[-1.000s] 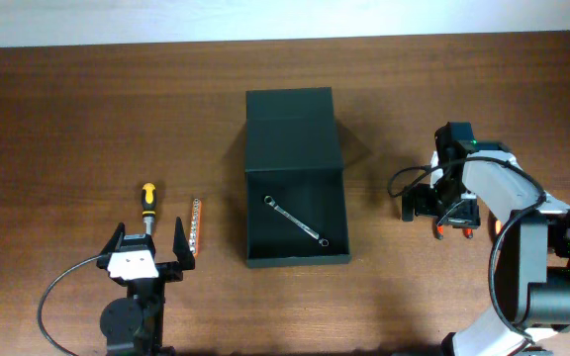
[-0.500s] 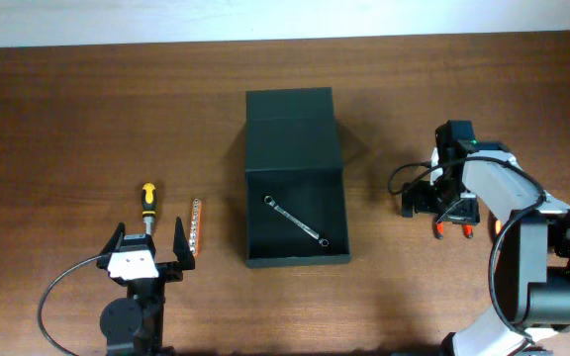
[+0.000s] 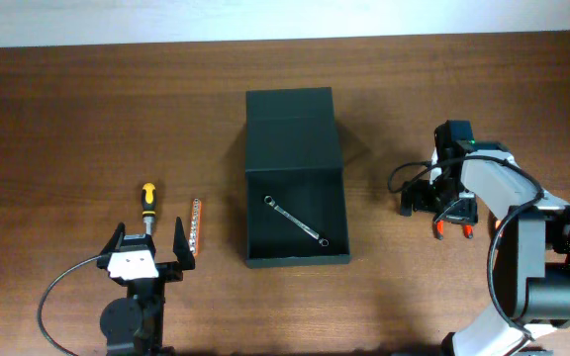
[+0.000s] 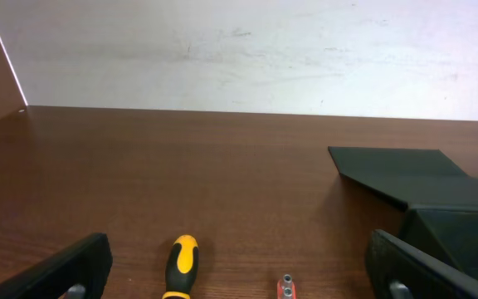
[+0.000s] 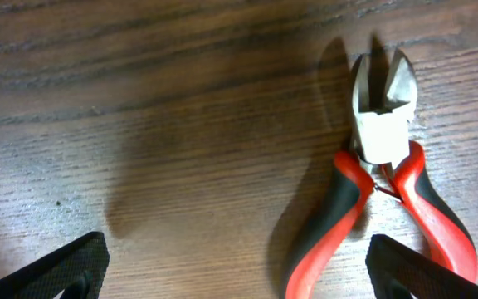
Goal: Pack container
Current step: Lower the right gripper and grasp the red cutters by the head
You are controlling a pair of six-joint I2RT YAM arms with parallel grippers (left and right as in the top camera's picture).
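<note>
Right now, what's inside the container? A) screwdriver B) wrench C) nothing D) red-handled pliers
B: a silver wrench lies on the floor of the open container, while the screwdriver and the pliers sit outside it on the table.

A brown wood-grain surface (image 3: pixel 87 119) fills my overhead view. Lying directly on it: a dark container (image 3: pixel 293 124) with its flap open, at centre; a yellow-and-black screwdriver (image 3: pixel 148 206) and an orange strip (image 3: pixel 196 227) close together at lower left; red-handled pliers (image 5: pixel 382 137) at right.
</note>
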